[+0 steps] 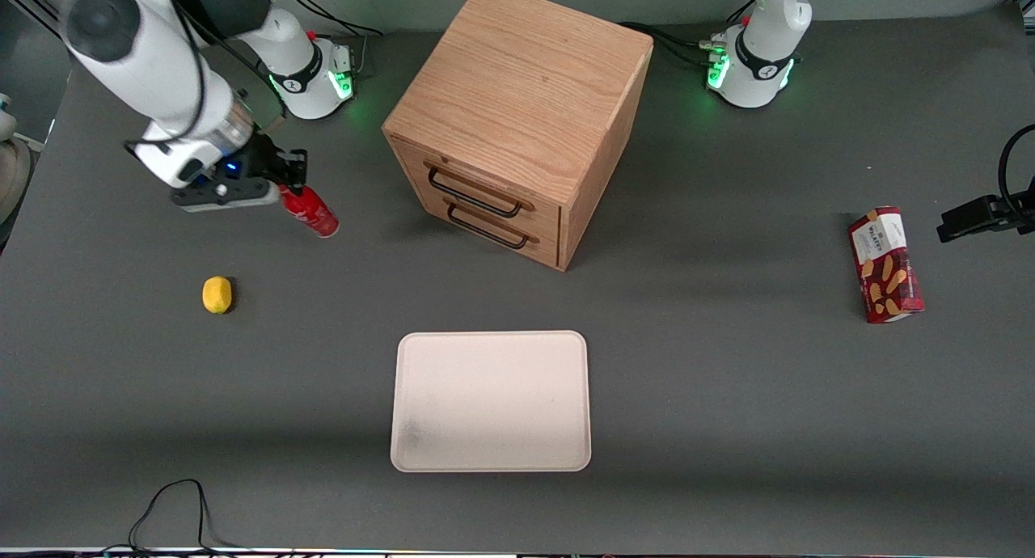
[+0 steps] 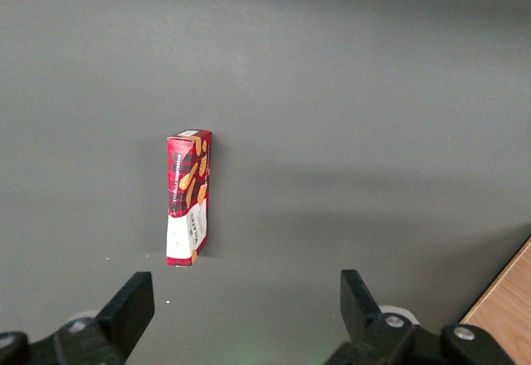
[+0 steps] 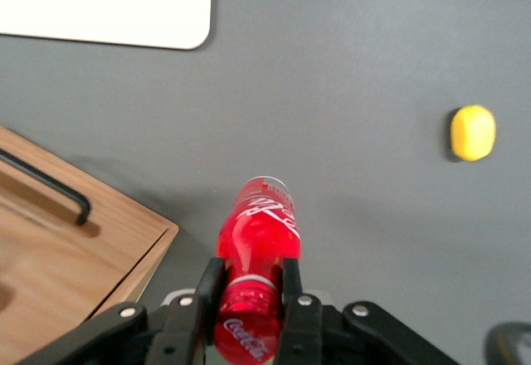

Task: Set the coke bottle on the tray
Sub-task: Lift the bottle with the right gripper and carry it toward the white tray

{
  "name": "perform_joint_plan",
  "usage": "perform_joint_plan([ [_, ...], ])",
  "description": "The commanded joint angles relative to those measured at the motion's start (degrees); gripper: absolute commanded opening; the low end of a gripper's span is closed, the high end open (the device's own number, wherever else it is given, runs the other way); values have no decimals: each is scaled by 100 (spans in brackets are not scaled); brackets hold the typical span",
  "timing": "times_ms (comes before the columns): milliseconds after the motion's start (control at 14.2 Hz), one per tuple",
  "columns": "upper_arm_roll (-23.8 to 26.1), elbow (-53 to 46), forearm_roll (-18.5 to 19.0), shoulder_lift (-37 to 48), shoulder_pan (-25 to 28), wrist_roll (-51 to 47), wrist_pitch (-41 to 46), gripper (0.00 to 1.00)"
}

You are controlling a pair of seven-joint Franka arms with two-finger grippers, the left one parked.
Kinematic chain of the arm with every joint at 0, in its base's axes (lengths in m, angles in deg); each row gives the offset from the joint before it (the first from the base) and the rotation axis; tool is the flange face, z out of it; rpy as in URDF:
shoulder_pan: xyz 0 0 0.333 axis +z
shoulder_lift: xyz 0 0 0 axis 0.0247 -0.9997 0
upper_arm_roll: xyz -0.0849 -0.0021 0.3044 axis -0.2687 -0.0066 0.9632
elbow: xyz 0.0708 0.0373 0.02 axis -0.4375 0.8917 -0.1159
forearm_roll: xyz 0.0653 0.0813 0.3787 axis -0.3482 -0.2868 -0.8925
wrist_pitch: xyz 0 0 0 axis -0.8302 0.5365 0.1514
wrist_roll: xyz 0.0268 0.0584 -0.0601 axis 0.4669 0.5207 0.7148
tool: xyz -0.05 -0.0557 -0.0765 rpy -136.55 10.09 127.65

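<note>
Fingers [image 3: 209,294] of the gripper [image 3: 249,299] clamp one coke bottle [image 3: 255,253]; one tray [image 1: 491,400] nearer.

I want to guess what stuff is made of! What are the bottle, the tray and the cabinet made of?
The bottle, gripped near its cap by the gripper above the table: probably plastic, glossy red with highlights. The tray: perhaps plastic, matte cream with a smooth molded rim. The cabinet: wood, visible grain, with dark handles, likely metal.
</note>
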Motion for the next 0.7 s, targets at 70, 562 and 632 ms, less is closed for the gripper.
perform_joint_plan([
  [70,-3,-1191,74,-179,-87,201,840,4],
  [562,-47,-3105,-232,-1740,-114,201,937,3],
  [632,-47,-3440,-434,-2040,-122,219,938,2],
])
